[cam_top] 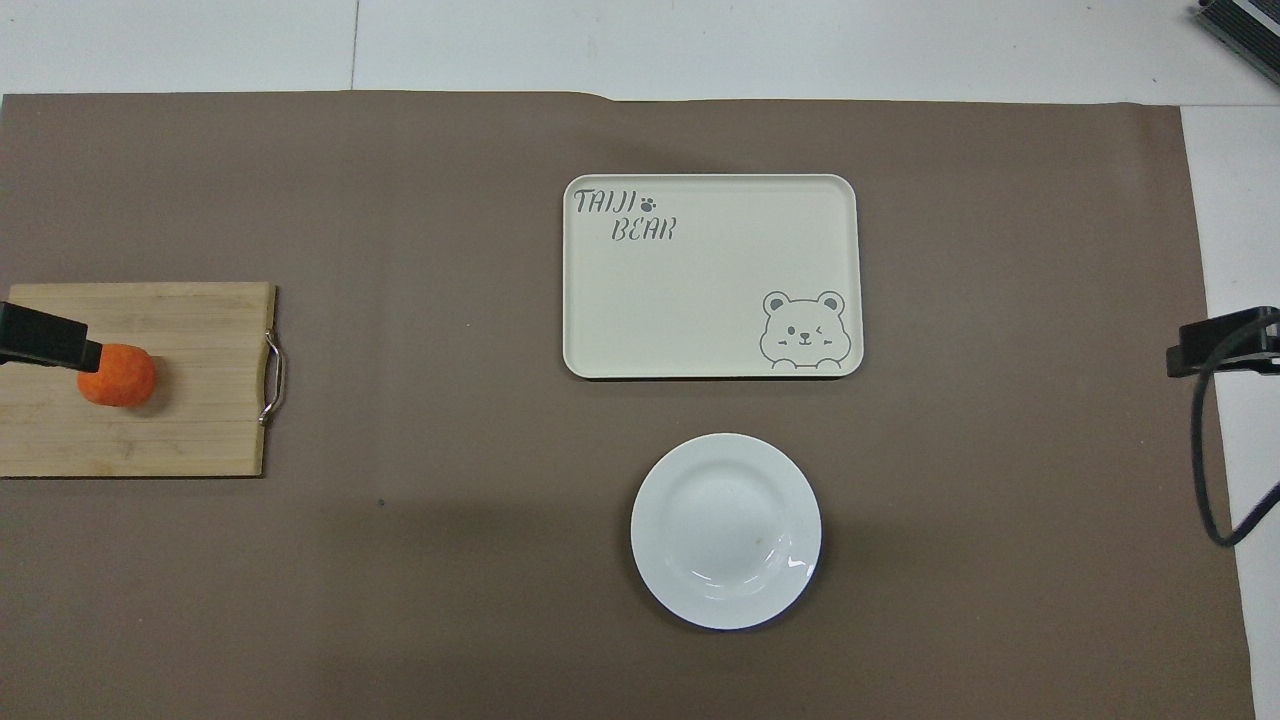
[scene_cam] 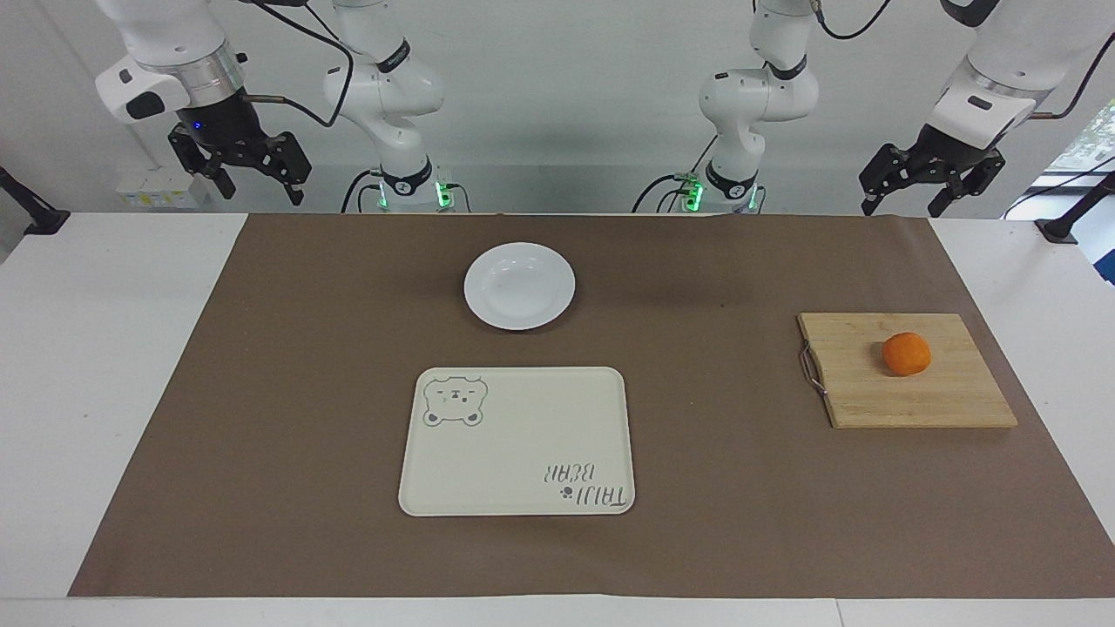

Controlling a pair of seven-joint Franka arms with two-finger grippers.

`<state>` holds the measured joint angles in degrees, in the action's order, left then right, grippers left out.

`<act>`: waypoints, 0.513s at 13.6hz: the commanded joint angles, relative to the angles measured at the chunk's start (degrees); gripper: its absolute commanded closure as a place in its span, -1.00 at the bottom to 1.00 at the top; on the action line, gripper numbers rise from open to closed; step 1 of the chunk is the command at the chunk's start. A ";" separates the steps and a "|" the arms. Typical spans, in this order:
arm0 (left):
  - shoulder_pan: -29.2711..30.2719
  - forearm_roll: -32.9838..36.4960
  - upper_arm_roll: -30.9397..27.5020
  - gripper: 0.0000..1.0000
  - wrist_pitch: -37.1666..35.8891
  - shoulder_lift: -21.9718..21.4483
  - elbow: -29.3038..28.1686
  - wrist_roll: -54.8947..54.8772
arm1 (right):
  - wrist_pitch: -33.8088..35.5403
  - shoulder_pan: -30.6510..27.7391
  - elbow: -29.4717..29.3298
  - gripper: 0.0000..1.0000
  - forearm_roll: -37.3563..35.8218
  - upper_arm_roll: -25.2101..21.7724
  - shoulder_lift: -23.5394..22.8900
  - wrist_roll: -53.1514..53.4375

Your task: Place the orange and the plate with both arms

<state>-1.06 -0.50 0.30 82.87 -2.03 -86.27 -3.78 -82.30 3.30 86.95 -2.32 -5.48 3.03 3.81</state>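
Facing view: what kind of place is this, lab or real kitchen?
Likely a robotics lab bench: two bench-mounted arms wait raised, left gripper and right gripper open, over a brown mat staged with plate, tray, orange.

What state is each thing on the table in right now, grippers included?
orange: resting on the cutting board, not held
cutting board: flat on the brown mat, toward the left arm's end
plate: upright, empty, nearer the robots than the tray
tray: flat, empty
left gripper: open, raised, waiting
right gripper: open, raised, waiting
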 commanded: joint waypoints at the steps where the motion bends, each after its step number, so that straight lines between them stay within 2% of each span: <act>1: 0.18 -0.64 0.05 -1.00 1.06 -0.60 -0.21 -0.62 | 1.00 -0.48 -0.82 -1.00 1.35 0.04 -0.22 -1.43; 7: 0.27 -0.64 0.05 -1.00 0.71 -0.78 -0.48 -0.26 | 1.00 -0.40 -0.82 -1.00 1.26 0.12 -0.13 -1.34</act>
<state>-1.06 -0.51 0.41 83.15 -2.15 -86.27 -3.80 -82.30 3.32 86.95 -2.32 -5.51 3.03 3.81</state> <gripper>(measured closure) 0.000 0.000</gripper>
